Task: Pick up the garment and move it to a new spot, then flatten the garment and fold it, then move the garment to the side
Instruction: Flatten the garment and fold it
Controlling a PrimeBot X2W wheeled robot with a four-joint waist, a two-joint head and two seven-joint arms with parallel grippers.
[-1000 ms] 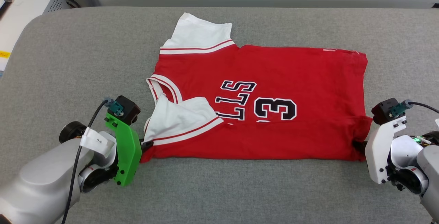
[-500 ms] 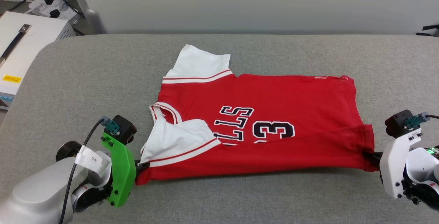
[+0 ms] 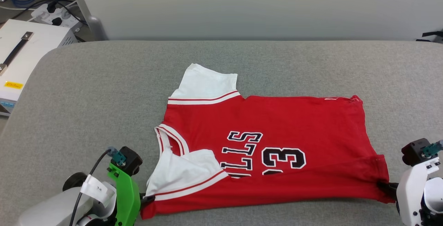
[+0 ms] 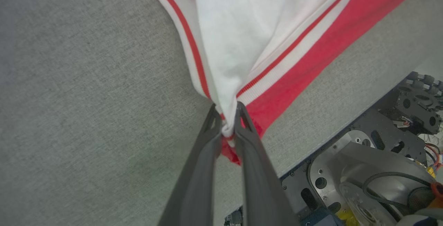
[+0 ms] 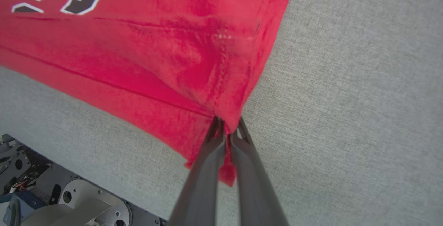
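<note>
The garment [image 3: 277,122], a red jersey with white sleeves and black lettering, lies spread on the grey table [image 3: 104,91], neck to the left, hem to the right. Its near edge is folded up over the front, with one white sleeve [image 3: 183,175] lying on the red. My left gripper [image 3: 147,199] is shut on the near left corner; in the left wrist view its fingers [image 4: 211,139] pinch white sleeve and red cloth [image 4: 277,46]. My right gripper [image 3: 384,188] is shut on the near right hem corner, where red cloth [image 5: 155,53] bunches between its fingers [image 5: 242,156].
A white box [image 3: 24,53] with a black handle stands off the table's left end, with cables and a power strip [image 3: 52,15] behind it. A pale wall runs along the far edge. The robot's base [image 4: 363,170] shows below the table's near edge.
The head camera has tilted up, so the whole scene sits lower in view. Both grippers kept their hold and drew the garment's near edge toward the table's near side.
</note>
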